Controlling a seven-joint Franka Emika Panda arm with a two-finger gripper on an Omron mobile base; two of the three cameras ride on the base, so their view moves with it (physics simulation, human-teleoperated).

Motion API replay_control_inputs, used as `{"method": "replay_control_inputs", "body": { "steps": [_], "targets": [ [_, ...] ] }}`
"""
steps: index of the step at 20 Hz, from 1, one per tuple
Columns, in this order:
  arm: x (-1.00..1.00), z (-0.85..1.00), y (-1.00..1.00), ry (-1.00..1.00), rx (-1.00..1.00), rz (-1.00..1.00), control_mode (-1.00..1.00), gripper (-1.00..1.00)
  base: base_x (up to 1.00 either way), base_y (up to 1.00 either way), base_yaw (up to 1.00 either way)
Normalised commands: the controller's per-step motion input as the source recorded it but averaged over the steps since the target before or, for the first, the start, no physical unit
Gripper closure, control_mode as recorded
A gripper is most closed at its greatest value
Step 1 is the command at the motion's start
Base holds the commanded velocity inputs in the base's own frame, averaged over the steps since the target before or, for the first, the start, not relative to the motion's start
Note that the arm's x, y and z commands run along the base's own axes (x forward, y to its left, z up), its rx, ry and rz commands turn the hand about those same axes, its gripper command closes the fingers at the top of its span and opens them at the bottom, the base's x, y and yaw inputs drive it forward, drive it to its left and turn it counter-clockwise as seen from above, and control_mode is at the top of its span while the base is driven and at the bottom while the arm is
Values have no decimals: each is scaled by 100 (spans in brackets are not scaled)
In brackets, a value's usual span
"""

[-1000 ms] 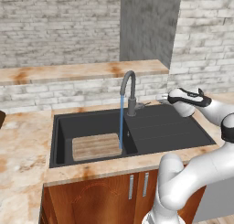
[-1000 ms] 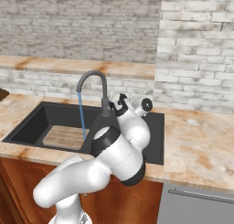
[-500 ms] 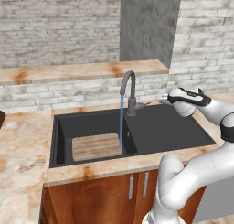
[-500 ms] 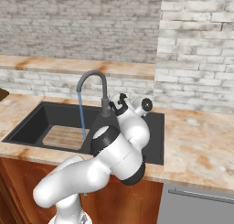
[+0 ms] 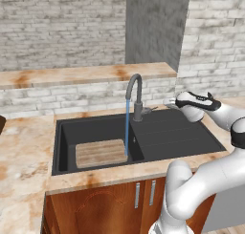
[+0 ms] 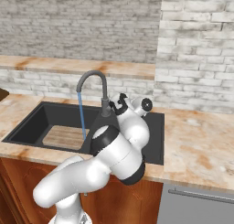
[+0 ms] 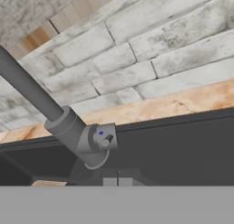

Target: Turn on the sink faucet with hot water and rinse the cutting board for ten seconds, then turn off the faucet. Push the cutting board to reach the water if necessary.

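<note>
We read no writing; our clenched gripper point(image 5: 170, 102), centre right, sits beside the sink faucet point(image 5: 135, 97) while the water point(image 5: 127, 128) strikes the cutting board point(image 5: 101, 153).

Both base views overlook the sink point(image 5: 201, 147); hand view faces the faucet point(image 7: 68, 127) closely.

A beige marbled bench point(image 5: 28, 147) sits over brown wooden cupboard doors point(image 5: 103, 209) (with thin metal handles). Behind it stands a grey brick wall point(image 5: 57, 27).
</note>
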Motion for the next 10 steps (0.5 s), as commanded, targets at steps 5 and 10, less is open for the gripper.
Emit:
{"method": "replay_control_inputs", "body": {
  "steps": [5, 10],
  "targets": [
    [0, 0, 0, 0, 0, 0, -100, 100, 0, 0, 0],
    [0, 0, 0, 0, 0, 0, -100, 100, 0, 0, 0]
  ]
}}
